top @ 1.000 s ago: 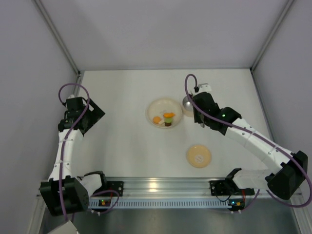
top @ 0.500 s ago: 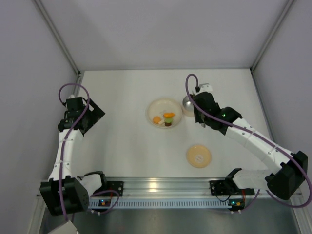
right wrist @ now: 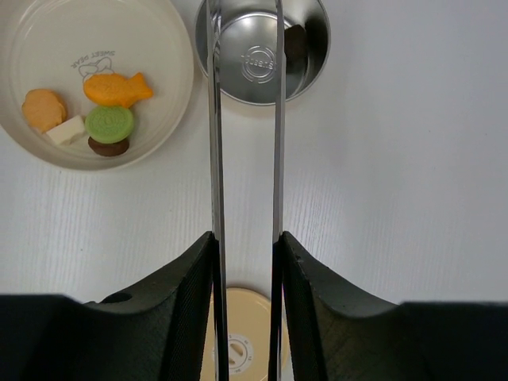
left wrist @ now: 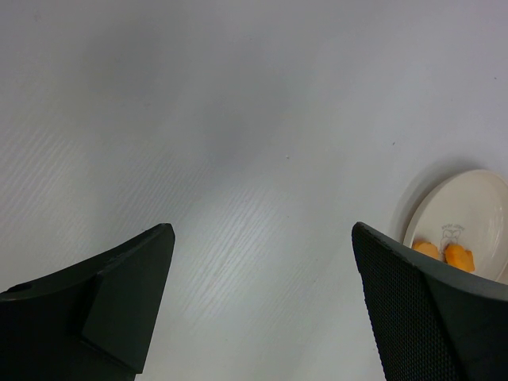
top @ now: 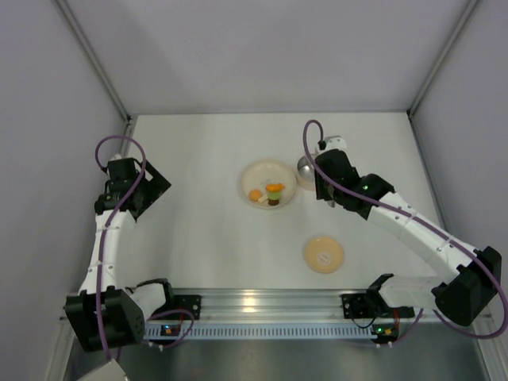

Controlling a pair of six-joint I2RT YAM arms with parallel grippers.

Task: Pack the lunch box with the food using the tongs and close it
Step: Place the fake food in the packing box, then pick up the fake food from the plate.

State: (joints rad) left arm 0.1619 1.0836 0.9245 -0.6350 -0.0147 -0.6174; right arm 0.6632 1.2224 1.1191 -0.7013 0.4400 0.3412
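**Tongs held over the open lunch box**

Top view: the lunch box stands open on the tabletop, just right of the plate that carries the food; the lid lies nearer, well apart; the right arm reaches over the box; the left arm hangs at the left side.

Left wrist: the left fingers stand released and spread, grasping nothing; the plate's edge shows at the right.

Right wrist: the right fingers clench the tongs from both sides; the tong arms run parallel and parted, tips over the lunch box, where one dark brown piece lies; orange, green, white and brown pieces lie on the plate.
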